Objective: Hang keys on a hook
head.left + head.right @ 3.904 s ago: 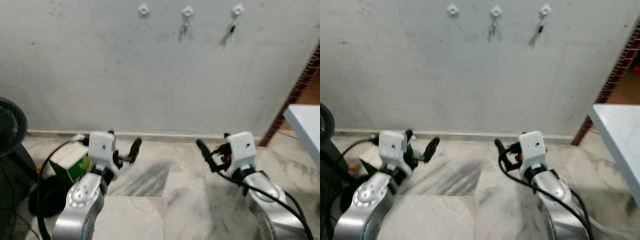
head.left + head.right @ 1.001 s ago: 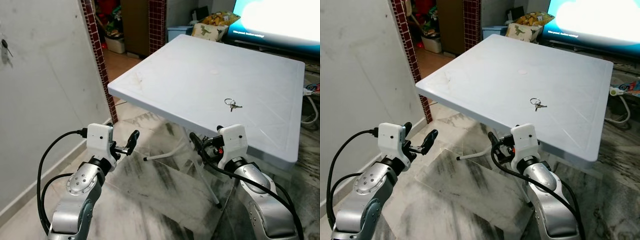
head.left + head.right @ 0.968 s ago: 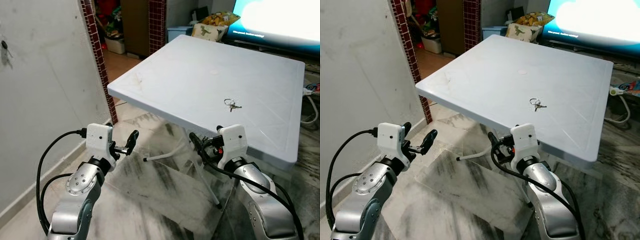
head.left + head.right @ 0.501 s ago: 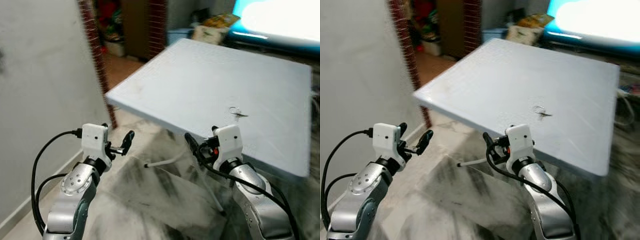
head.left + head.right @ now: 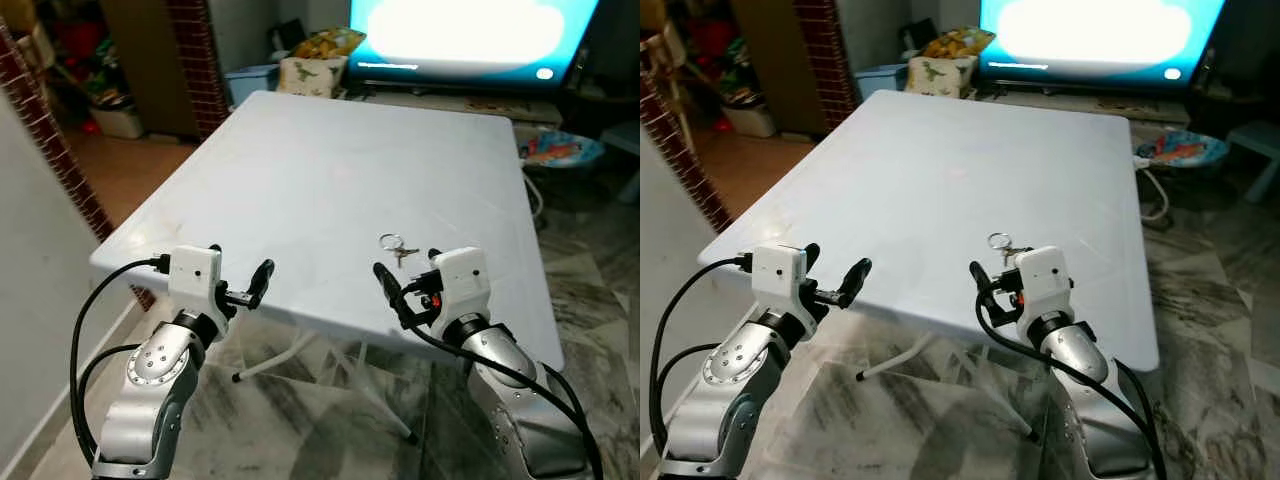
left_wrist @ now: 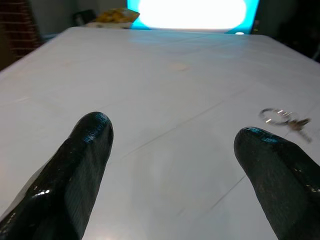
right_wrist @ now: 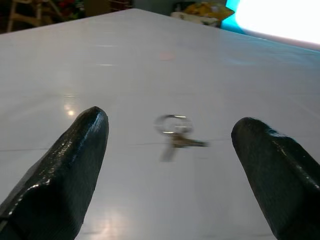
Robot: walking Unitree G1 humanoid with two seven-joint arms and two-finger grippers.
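White and bare but for one small thing, the folding table stands before a bright television screen, with a brick pillar off to the robot's left. The left gripper hovers over the table's near edge, its jaws spread wide and holding nothing; the keys lie well beyond its right-hand finger. The right gripper also has its jaws wide and empty, and the keys lie flat on the table ahead of it, between the lines of its two fingers. They look light, stiff and thin, likely to skid on the smooth top. The ring seems the best place to pinch, since the blades lie nearly flush.
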